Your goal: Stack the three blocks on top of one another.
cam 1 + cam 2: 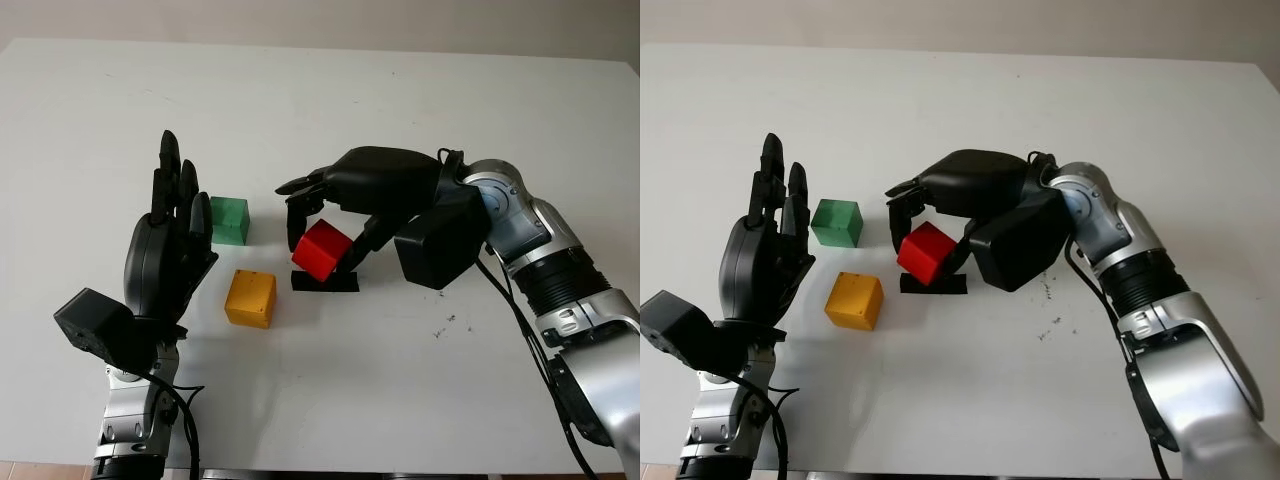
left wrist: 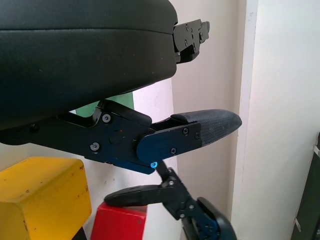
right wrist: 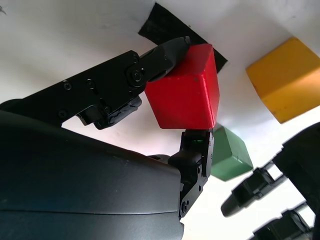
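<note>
- The right hand is clamped on the red block, fingers pinching it from opposite sides.
- The red block is a cube with no long axis; it is held tilted, one corner down, over a black patch on the white table.
- The yellow block lies near to its left, the green block beyond.
- The left hand, open, stands upright beside them.

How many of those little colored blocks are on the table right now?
3. The red block is gripped by the right hand, tilted over a black patch. The green block and yellow block sit apart on the table beside the open left hand.
</note>
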Controlling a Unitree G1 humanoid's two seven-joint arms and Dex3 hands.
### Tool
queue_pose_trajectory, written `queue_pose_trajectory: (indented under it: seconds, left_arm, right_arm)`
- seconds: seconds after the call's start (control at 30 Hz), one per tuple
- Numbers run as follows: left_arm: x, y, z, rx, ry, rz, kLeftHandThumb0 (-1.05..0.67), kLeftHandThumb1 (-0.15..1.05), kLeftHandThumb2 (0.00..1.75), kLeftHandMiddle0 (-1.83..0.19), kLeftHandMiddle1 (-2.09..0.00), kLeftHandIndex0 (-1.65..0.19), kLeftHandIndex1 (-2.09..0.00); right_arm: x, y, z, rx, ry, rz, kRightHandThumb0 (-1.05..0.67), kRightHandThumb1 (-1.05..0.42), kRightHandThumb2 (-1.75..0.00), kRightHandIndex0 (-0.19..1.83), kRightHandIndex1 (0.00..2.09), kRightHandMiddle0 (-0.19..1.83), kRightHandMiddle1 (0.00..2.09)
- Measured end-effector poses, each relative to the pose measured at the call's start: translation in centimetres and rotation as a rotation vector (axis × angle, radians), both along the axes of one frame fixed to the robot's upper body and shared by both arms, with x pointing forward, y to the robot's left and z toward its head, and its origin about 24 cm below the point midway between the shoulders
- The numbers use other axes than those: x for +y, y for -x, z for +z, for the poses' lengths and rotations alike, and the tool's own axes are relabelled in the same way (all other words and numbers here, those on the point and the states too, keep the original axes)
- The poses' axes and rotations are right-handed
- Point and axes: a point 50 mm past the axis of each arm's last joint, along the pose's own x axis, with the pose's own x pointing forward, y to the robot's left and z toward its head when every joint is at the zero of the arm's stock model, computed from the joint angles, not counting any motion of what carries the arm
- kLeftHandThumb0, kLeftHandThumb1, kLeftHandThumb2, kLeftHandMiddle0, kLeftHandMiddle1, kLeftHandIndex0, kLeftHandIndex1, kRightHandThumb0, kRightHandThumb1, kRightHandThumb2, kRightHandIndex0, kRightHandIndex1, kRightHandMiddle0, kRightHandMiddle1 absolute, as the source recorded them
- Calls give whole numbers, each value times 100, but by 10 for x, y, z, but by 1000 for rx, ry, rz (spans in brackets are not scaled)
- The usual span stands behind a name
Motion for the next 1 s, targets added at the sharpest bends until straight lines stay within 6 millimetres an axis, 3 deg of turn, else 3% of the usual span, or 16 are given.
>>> queue_pose_trajectory:
  seconds: [0.77,0.87,1.0]
  left_arm:
    - [0,0,0,0,-2,4,-67,105,60,19,0,19,0]
    - [0,0,0,0,-2,3,-66,105,61,19,0,19,0]
    - [0,0,0,1,-2,3,-66,105,61,19,0,19,0]
  right_arm:
    - [0,3,-14,-26,85,49,-42,-92,-6,24,4,61,89]
    - [0,2,-16,-15,98,43,-46,-93,-5,18,3,46,68]
    - [-2,1,-15,26,101,32,-58,-92,-5,-3,1,21,22]
